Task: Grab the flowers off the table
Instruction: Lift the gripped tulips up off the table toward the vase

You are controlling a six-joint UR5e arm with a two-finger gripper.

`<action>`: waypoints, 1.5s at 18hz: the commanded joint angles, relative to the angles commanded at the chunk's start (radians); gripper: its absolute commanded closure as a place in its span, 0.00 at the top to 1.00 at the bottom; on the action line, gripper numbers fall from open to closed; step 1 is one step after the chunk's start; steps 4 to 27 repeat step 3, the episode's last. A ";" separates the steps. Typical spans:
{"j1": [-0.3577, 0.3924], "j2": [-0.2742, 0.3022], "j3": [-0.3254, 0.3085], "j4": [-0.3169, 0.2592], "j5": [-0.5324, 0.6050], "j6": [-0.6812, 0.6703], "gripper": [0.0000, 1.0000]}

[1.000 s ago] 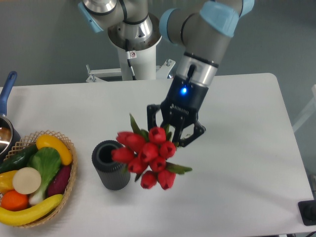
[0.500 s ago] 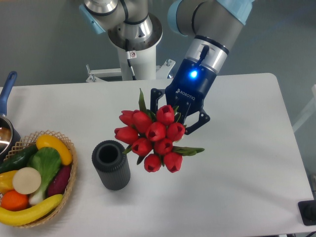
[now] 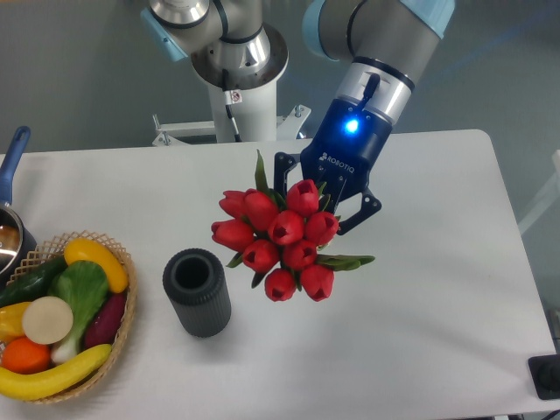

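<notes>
End effector [image 3: 322,197] closed on the stems of the flowers [image 3: 282,242], which hang above the white surface [image 3: 420,289], blooms toward the camera. Dark ribbed cylinder [image 3: 197,291] and wicker basket [image 3: 122,324] stand left.

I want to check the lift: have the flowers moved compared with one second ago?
Yes. The flowers moved right and up in view, away from the dark cylinder.
</notes>
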 joint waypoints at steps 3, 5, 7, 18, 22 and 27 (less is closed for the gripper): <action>0.008 0.002 0.000 0.000 -0.002 0.000 0.33; 0.008 0.002 0.000 0.000 -0.002 0.000 0.33; 0.008 0.002 0.000 0.000 -0.002 0.000 0.33; 0.008 0.002 0.000 0.000 -0.002 0.000 0.33; 0.008 0.002 0.000 0.000 -0.002 0.000 0.33; 0.008 0.002 0.000 0.000 -0.002 0.000 0.33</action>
